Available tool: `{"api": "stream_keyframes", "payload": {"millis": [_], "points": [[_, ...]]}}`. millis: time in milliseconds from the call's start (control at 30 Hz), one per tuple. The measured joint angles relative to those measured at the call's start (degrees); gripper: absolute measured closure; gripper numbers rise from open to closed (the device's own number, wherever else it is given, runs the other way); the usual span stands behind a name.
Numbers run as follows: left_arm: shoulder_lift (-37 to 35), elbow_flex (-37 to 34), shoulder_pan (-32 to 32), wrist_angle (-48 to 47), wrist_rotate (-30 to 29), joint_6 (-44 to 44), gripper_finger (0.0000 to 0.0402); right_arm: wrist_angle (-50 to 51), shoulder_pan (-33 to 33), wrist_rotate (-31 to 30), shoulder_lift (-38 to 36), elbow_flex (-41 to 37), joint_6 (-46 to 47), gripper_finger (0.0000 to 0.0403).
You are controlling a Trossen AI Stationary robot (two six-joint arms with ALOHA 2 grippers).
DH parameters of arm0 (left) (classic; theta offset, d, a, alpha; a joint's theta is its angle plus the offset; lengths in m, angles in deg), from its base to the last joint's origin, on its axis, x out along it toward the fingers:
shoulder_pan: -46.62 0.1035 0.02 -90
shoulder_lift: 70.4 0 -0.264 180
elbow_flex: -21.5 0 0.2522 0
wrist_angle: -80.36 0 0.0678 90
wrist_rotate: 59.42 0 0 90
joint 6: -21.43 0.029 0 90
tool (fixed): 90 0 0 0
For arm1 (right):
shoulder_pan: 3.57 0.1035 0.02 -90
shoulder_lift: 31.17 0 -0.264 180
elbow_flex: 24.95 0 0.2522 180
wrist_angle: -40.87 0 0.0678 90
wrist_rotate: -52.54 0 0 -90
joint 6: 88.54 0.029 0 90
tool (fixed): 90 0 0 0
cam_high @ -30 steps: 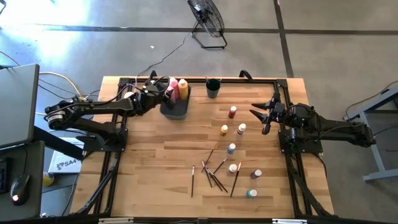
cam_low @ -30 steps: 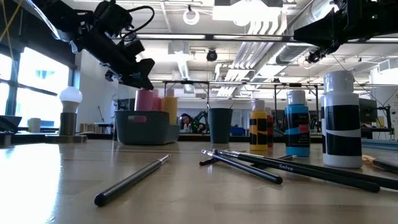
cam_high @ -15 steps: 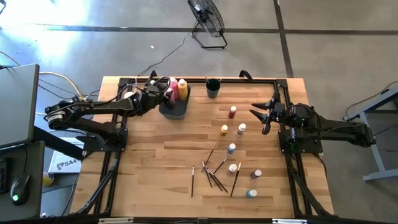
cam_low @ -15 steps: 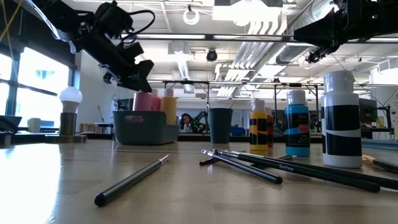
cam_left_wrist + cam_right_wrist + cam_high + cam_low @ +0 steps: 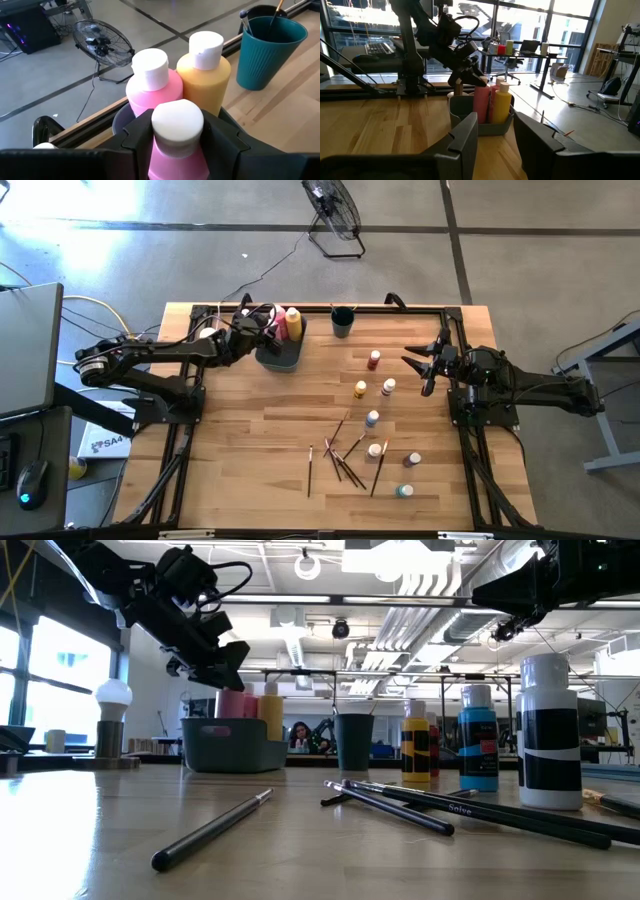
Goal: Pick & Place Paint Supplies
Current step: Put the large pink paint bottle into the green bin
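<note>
At the table's 11 o'clock corner: a dark grey bin (image 5: 279,357) stands on the wood, with the left gripper (image 5: 262,332) over it.
Squeeze bottles: two pink bottles (image 5: 153,89) and one yellow bottle (image 5: 203,75), all tall with flat white caps, stand upright and touching in the bin.
Left gripper: its dark fingers (image 5: 138,136) sit on either side of the nearest pink bottle's cap (image 5: 177,123); whether they press it or have let go cannot be told.
Cup: a teal ribbed cup (image 5: 342,321) stands at 12 o'clock, just beside the bin, with thin brush handles poking out of it.
Small paint bottles: white-capped ones stand apart across the 2 to 4 o'clock area; a red one (image 5: 374,360), a yellow one (image 5: 360,390), a white one (image 5: 388,387) and a blue one (image 5: 372,419) are nearest the middle.
More bottles: three others (image 5: 405,475) sit nearer 5 o'clock, one of them teal.
Brushes: thin dark-handled paintbrushes (image 5: 345,455) lie loose and crossed on the bare wood around 6 o'clock.
Right gripper (image 5: 422,369): hangs at 3 o'clock above the table (image 5: 240,450), jaws parted and holding nothing.
Knob: a white knob on a tan base (image 5: 111,720) stands near the bin in the low view.
</note>
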Motion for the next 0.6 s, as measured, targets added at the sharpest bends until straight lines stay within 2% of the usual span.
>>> {"api": "stream_keyframes", "payload": {"millis": [600], "points": [[0.07,0.15,0.00,0.02,0.06,1.71,0.0256,-0.01,0.00,0.00,0.00,0.00,0.01,0.0282]]}}
